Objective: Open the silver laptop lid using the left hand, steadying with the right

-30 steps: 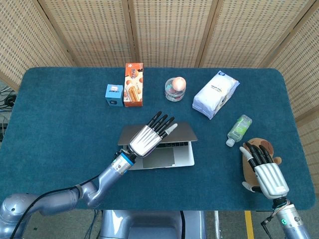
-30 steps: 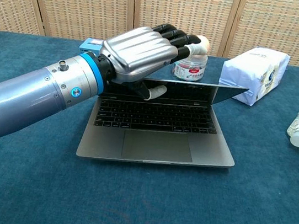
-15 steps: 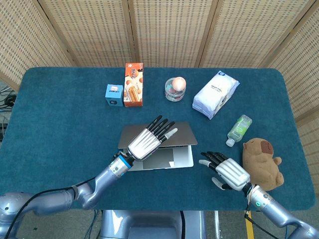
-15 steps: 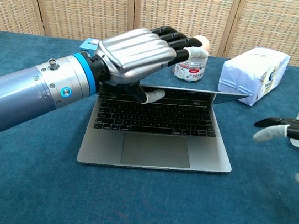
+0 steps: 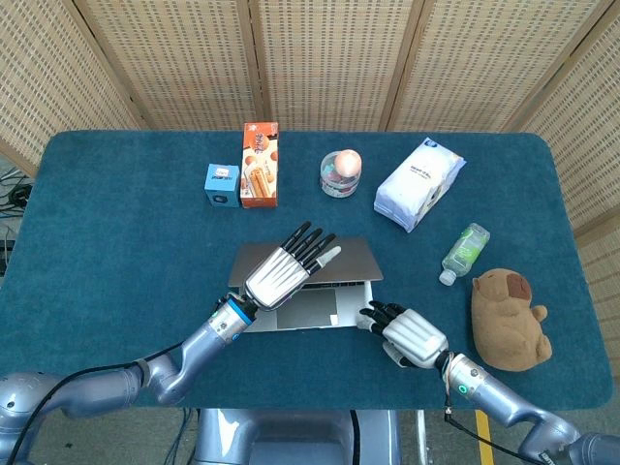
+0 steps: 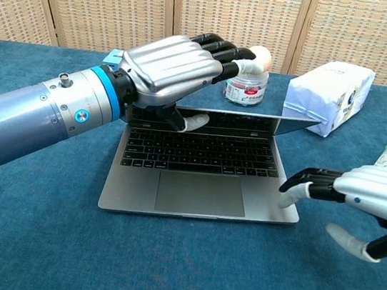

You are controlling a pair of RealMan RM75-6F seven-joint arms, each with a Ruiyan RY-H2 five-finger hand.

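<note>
The silver laptop (image 5: 320, 305) lies mid-table with its lid (image 5: 356, 256) raised partway. My left hand (image 5: 286, 269) grips the lid's front edge. In the chest view its fingers (image 6: 225, 48) lie over the top of the lid (image 6: 290, 120) and its thumb sits under the edge, above the keyboard (image 6: 200, 149). My right hand (image 5: 409, 335) is open at the laptop's front right corner. Its fingertips (image 6: 289, 196) reach the corner of the base in the chest view, while its thumb hangs off to the side.
Behind the laptop stand a blue box (image 5: 221, 184), an orange carton (image 5: 259, 165), a small jar (image 5: 340, 172) and a white bag (image 5: 418, 182). A clear bottle (image 5: 465, 247) and a brown plush toy (image 5: 509, 315) lie at the right.
My right hand has come from beside the plush toy leftward to the laptop's front right corner. The left hand stays on the lid, and the lid's angle is about the same.
</note>
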